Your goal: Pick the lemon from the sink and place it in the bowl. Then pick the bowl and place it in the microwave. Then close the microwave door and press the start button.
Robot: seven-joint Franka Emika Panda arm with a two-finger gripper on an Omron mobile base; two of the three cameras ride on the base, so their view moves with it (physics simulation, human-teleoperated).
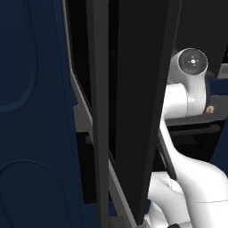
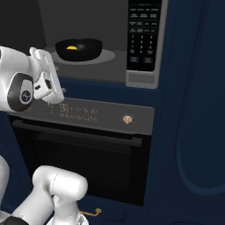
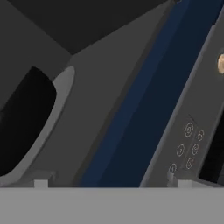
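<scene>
The open microwave door (image 1: 129, 102), a tall black panel with a grey edge, stands edge-on close to the left base camera, with navy cabinet fronts (image 1: 35, 116) to its left and the white arm (image 1: 187, 89) rising behind it on the right.

In the right base view the microwave (image 2: 105, 44) sits in the navy cabinetry above a black oven (image 2: 83, 154). Its grey cavity is exposed, and the glossy black bowl (image 2: 79, 49) rests on the round turntable plate (image 2: 107, 56) inside, towards the left of the cavity. The bright yellow lemon (image 2: 71, 47) lies in the bowl. The microwave's button panel (image 2: 143, 35) runs down the right side of the cavity.

The gripper (image 2: 59, 94) hangs in front of the microwave opening's lower edge, level with the cavity floor and apart from the bowl, holding nothing. The hand view shows its two finger tips (image 3: 40, 183) far apart near the picture's bottom corners, so the jaws stand released and wide. That tilted view takes in the bowl's black side at left, the plate's rim, the navy trim and the oven's touch controls. A small tan knob (image 2: 127, 119) sits at the right end of the control strip, and a bar handle (image 2: 77, 133) crosses the oven door below it.
</scene>
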